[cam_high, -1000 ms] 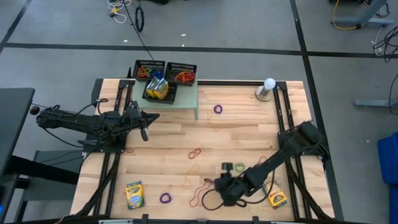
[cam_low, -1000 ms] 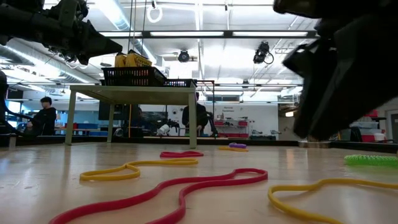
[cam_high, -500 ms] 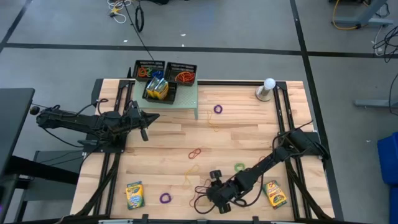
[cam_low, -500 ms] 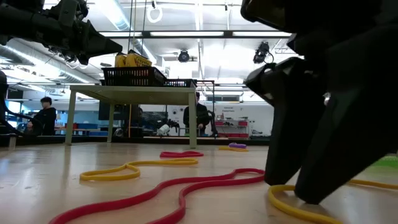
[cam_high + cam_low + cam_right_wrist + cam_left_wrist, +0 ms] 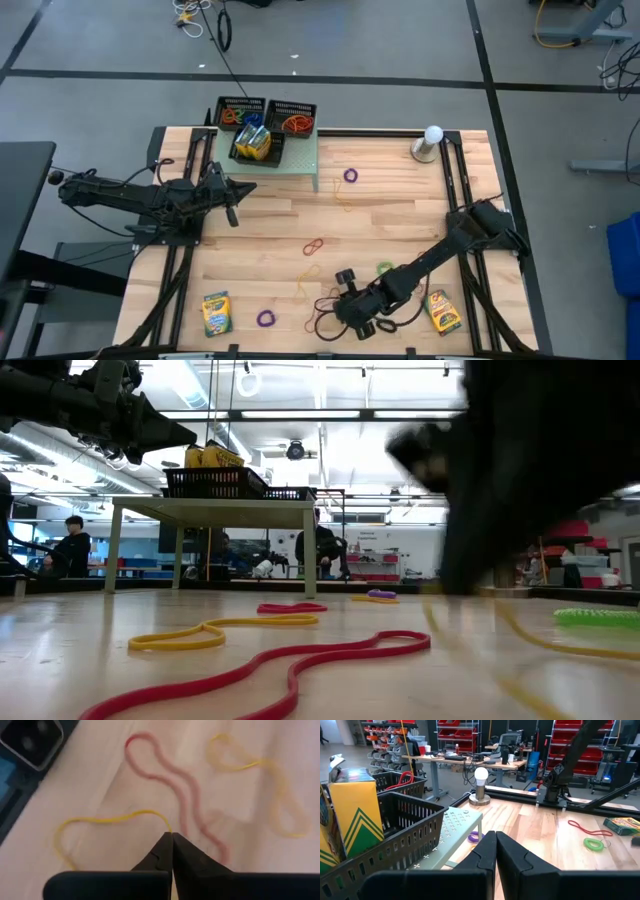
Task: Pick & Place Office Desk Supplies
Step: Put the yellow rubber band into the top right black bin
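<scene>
Right hand (image 5: 171, 836) pinched tight on a yellow rubber band (image 5: 107, 820).

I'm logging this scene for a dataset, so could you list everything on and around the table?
Crayon boxes: two loose, yellow-green, one at the near left edge, one at the near right; more stand in a tray.
Rubber bands: many loose on the table, among them purple, red, green, yellow; some in the trays.
Mesh trays: three, black, on the green shelf at the far edge.
Ball-topped stand: one, white on grey, far right corner.
People: two, seated in the room behind.
Left gripper: shut, empty, raised beside the shelf.
Right gripper: shut on the yellow band, near edge.
</scene>
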